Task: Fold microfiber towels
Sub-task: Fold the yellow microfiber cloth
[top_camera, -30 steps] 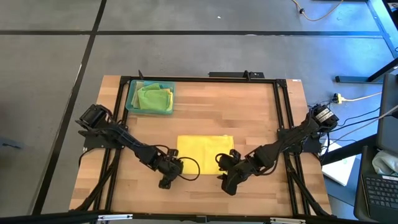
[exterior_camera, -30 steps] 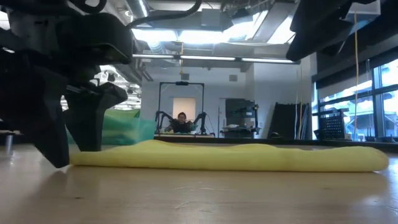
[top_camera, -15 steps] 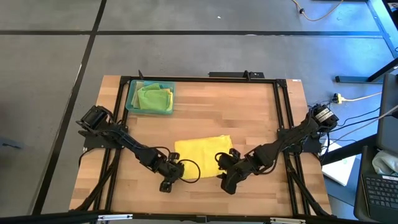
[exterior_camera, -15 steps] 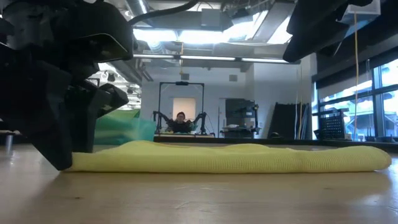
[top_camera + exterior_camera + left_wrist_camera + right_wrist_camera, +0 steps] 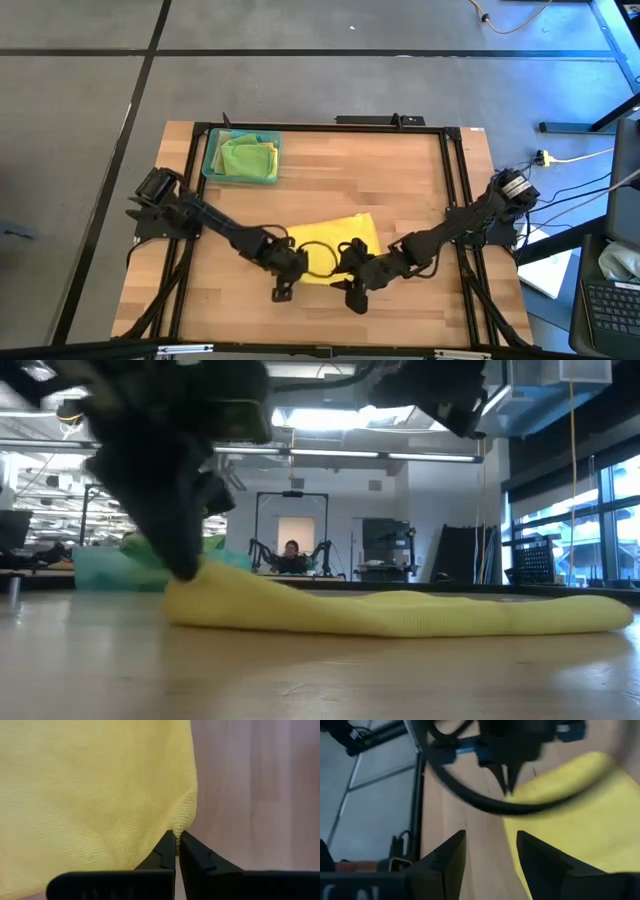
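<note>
Yellow towel (image 5: 338, 247), near corner clamped in left claw (image 5: 177, 837), partly hidden under arms; right claw (image 5: 488, 851) apart.

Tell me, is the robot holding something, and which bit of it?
Yes. The left gripper is shut on the corner of the yellow towel. The right gripper is open and holds nothing.

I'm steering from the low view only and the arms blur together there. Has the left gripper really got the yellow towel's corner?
Observer: Yes. In its wrist view the left gripper is shut on the edge of the yellow towel.
Operator: And the right one?
Observer: The right gripper is open above the towel's near edge, holding nothing.
Operator: Where are the other towels?
Observer: From above, green towels lie in the teal tray at the table's far left.
</note>
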### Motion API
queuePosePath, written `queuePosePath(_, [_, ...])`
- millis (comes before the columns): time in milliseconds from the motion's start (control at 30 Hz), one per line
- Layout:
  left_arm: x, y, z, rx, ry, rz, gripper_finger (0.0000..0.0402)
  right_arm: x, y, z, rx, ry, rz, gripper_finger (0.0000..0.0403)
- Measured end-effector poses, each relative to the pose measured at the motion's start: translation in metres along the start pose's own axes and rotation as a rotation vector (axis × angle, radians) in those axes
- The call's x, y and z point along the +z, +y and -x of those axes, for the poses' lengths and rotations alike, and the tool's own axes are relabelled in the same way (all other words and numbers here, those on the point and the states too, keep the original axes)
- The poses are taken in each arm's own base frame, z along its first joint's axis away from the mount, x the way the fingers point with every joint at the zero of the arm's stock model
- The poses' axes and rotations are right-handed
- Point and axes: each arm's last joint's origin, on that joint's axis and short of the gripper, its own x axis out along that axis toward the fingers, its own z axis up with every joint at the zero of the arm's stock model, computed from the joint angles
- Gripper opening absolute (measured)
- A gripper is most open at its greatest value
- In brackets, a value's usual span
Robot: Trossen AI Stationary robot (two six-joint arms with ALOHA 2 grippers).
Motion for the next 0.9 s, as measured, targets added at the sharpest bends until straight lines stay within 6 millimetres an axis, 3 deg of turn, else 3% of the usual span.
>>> queuePosePath(233, [0.03, 0.019, 0.011, -0.097, -0.016, 0.158, 0.0002, -0.015, -0.003, -0.026, -0.051, 0.008, -0.001, 0.0179])
queuePosePath(433, [0.046, 0.022, 0.02, -0.146, -0.041, 0.195, 0.0001, -0.022, -0.006, -0.044, -0.113, -0.071, -0.023, 0.0214])
queuePosePath(633, [0.053, 0.023, 0.025, -0.182, -0.045, 0.212, 0.0001, -0.024, -0.009, -0.06, -0.148, -0.146, -0.015, 0.0245])
queuePosePath(900, [0.057, 0.022, 0.029, -0.216, -0.035, 0.212, 0.0001, -0.025, -0.019, -0.076, -0.125, -0.126, 0.018, 0.0227])
